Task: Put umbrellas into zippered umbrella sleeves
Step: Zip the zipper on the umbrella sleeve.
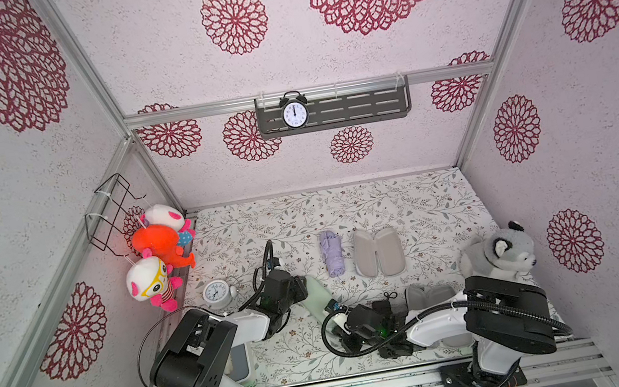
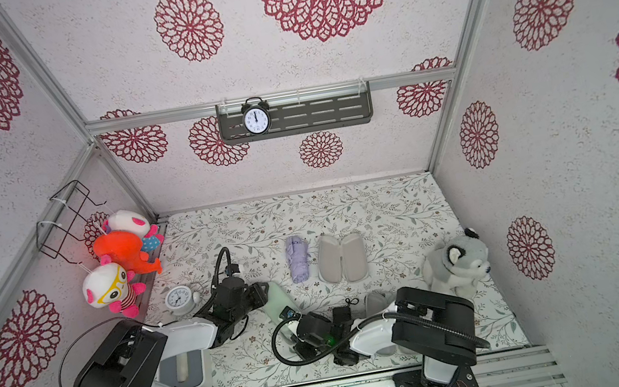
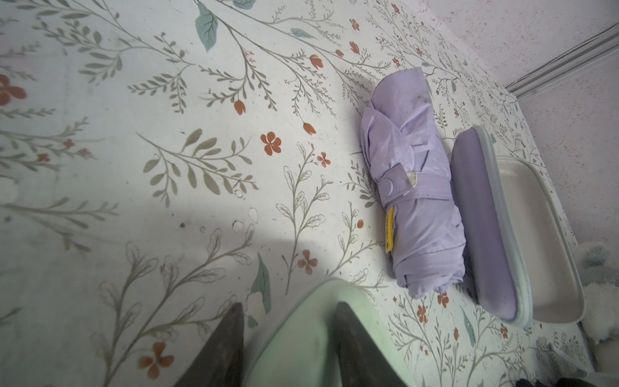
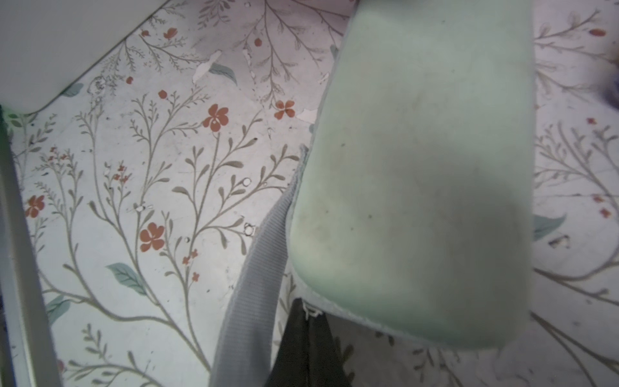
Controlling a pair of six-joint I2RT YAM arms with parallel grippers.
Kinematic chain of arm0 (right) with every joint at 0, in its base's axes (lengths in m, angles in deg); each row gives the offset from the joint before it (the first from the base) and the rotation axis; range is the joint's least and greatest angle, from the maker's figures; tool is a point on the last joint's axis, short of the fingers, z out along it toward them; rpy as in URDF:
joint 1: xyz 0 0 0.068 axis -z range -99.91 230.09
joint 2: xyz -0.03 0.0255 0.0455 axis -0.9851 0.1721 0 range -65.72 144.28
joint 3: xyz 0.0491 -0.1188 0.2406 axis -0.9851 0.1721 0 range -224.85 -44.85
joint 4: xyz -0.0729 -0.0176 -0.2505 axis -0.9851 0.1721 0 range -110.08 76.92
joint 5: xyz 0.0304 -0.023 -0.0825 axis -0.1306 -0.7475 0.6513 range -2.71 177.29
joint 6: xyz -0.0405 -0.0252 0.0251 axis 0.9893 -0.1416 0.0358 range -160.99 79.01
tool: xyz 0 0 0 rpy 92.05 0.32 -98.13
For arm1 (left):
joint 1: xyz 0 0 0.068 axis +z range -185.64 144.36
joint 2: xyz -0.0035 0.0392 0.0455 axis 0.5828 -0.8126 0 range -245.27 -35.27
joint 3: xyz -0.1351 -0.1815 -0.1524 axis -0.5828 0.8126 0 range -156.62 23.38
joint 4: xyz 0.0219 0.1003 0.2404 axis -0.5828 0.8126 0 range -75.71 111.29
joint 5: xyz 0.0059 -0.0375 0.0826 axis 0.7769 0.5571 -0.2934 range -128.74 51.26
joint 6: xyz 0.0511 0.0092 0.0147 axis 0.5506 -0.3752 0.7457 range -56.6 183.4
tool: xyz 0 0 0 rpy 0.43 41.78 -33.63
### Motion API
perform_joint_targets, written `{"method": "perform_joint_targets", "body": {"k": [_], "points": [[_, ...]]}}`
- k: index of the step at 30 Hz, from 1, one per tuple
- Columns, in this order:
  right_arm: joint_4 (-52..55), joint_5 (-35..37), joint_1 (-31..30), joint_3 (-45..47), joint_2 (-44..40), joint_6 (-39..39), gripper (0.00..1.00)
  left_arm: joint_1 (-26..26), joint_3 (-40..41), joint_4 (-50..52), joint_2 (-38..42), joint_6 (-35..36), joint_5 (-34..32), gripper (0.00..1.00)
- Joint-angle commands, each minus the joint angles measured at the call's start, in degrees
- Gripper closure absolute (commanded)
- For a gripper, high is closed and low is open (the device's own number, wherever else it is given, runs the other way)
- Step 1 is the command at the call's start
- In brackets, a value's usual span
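Note:
A closed mint green sleeve [image 1: 318, 297] lies slanted between my two grippers. My left gripper [image 3: 288, 306] is part open at its far end, one finger [image 3: 355, 335] pressed on the shell. My right gripper [image 4: 306, 310] is shut at the sleeve's near end, pinching a bit of white thread at the zipper edge beside the grey zipper tape [image 4: 254, 284]. A lilac umbrella [image 1: 330, 253] lies folded further back, next to the open lilac sleeve [image 1: 378, 252] with its grey lining up. A black umbrella [image 2: 342, 312] with a wrist loop and an open black sleeve [image 1: 429, 295] lie partly hidden by my right arm.
A grey tray [image 1: 239, 361] sits under my left arm at the front left. A white alarm clock [image 1: 216, 293] stands at the left edge and a plush husky [image 1: 498, 253] at the right. Plush toys [image 1: 156, 248] hang on the left wall.

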Motion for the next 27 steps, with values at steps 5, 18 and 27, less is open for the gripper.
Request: {"method": "perform_joint_targets", "body": {"k": [5, 18, 27], "points": [[1.71, -3.94, -2.4, -2.57, 2.72, -1.36, 1.0, -0.34, 3.46, 8.33, -2.53, -3.37, -1.91, 0.56], [-0.29, -5.1, -0.18, -4.06, 5.4, -1.81, 1.0, -0.99, 5.21, 9.97, 2.52, -4.24, -2.44, 0.54], [3.62, 0.72, 0.83, -3.5, 3.7, -5.97, 1.0, -1.26, 9.39, 11.39, 7.46, -7.03, -1.58, 0.55]]}}
